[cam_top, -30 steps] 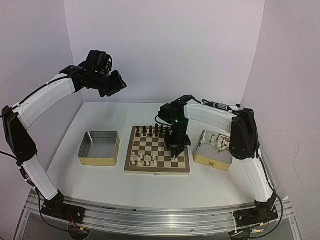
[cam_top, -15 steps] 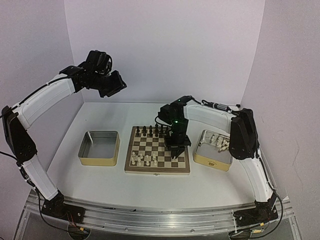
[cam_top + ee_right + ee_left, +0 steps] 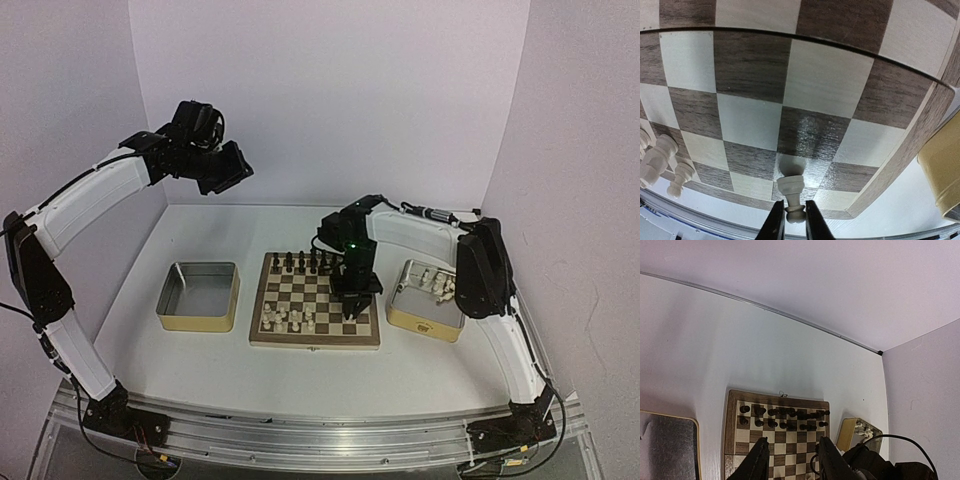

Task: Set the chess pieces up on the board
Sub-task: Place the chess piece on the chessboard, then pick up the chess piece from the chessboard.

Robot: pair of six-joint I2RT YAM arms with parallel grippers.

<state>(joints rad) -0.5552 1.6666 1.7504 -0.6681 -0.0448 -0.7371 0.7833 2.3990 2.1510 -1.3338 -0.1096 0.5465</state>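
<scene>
Right wrist view: right gripper (image 3: pixel 795 220) flanks the head of a tiny cream-white chess piece (image 3: pixel 791 186) upright near a corner of the checkered wooden board (image 3: pixel 825 75), clamping unclear; left gripper (image 3: pixel 792 465) hangs parted, empty

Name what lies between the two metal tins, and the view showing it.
The board lies between the empty left tin and the right tin holding cream pieces; the top external view shows it.
</scene>
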